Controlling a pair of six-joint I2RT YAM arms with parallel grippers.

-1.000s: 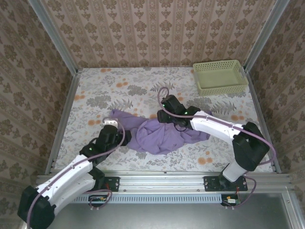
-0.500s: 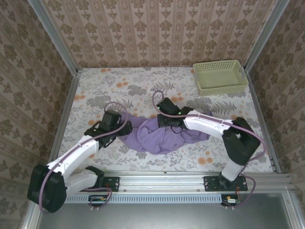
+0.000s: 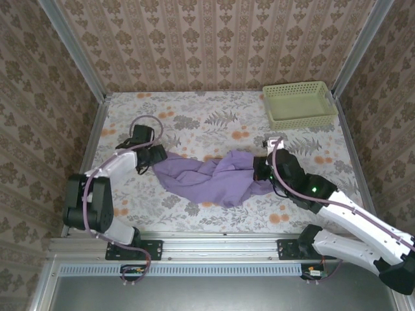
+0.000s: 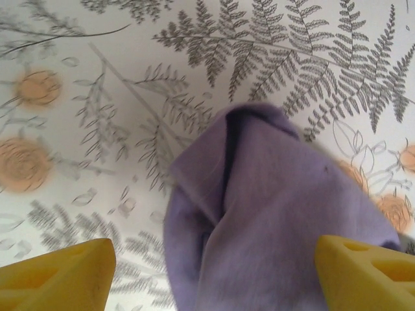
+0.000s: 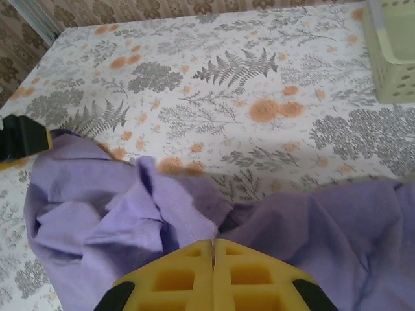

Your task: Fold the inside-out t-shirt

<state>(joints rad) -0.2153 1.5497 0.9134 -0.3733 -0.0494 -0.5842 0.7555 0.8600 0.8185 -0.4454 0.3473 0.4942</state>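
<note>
Inside-out t-shirt (image 3: 214,178), bunched a second ago, now lies drawn long across the table (image 3: 194,123), right end effector (image 5: 213,249) pinching it, left end effector (image 4: 211,269) wide astride its other end, seemingly ready for spreading.

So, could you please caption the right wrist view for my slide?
Right gripper closed on the crumpled lavender t-shirt, with the floral table and pale green basket beyond.

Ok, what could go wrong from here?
The left gripper is open over the bunched end of the t-shirt, so a pull from the right could drag the cloth out from between its fingers. The right gripper is shut on a thin pinch of crumpled fabric, which might slip or catch several layers. The shirt lies twisted, so folding now would trap creases.
</note>
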